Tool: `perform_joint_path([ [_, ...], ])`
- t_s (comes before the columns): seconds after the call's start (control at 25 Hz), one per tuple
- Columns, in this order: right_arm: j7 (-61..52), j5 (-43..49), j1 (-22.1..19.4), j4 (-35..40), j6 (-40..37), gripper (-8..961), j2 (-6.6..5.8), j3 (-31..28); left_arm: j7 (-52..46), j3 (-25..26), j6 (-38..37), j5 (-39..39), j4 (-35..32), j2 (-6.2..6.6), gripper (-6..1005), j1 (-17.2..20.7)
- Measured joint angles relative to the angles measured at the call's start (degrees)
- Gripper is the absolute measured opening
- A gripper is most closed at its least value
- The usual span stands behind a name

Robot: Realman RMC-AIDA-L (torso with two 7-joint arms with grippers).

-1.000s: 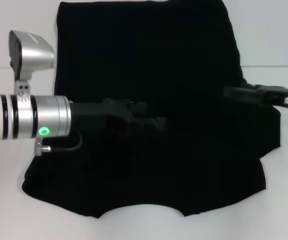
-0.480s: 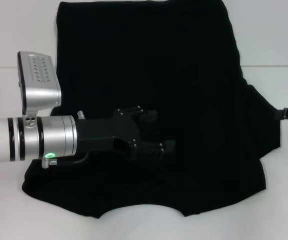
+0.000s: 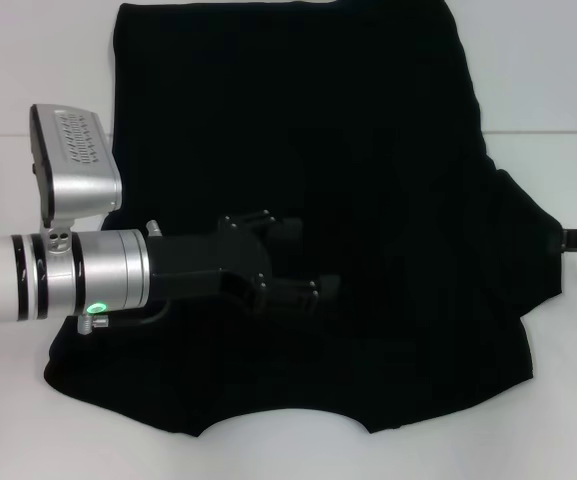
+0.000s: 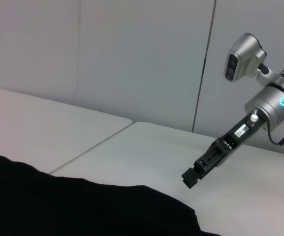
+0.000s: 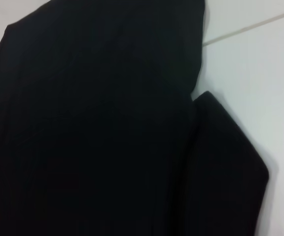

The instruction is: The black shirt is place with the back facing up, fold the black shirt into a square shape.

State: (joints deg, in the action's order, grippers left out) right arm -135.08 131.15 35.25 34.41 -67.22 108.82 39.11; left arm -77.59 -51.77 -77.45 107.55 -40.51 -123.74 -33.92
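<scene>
The left gripper (image 3: 303,262), a black two-fingered claw on a silver wrist, hangs over the middle of the large soft black short-sleeved shirt (image 3: 368,140), its fingers spread apart with a clear gap between them and nothing held; whether the tips touch the cloth cannot be told, black on black. The right gripper (image 4: 191,178), a slim black claw on a silver arm, sits at the shirt's right edge, just beside the sleeve in the head view and apart from the cloth over the white table (image 4: 132,152) in the left wrist view; its fingers are spread apart and carry nothing (the tips are small, so only roughly judged). The shirt lies flat on the table, its long axis running away from the robot, curved neckline (image 3: 283,415) nearest the robot and straight hem far. One sleeve (image 5: 225,172) sticks out on the right side.
</scene>
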Motion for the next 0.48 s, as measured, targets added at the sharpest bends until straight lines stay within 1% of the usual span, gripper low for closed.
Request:
perform_joint_path([
  [0.28, 0.5, 2.34, 1.94, -3.79, 4.31, 860, 1.0, 0.3, -0.04, 0.24, 0.03, 0.03, 0.32, 0.01, 934, 0.01],
  [0.48, 0.57, 2.86, 2.57, -4.58, 5.76, 855, 1.64, 1.21, -0.04, 0.35, 0.03, -0.23, 0.61, 0.13, 934, 0.0],
])
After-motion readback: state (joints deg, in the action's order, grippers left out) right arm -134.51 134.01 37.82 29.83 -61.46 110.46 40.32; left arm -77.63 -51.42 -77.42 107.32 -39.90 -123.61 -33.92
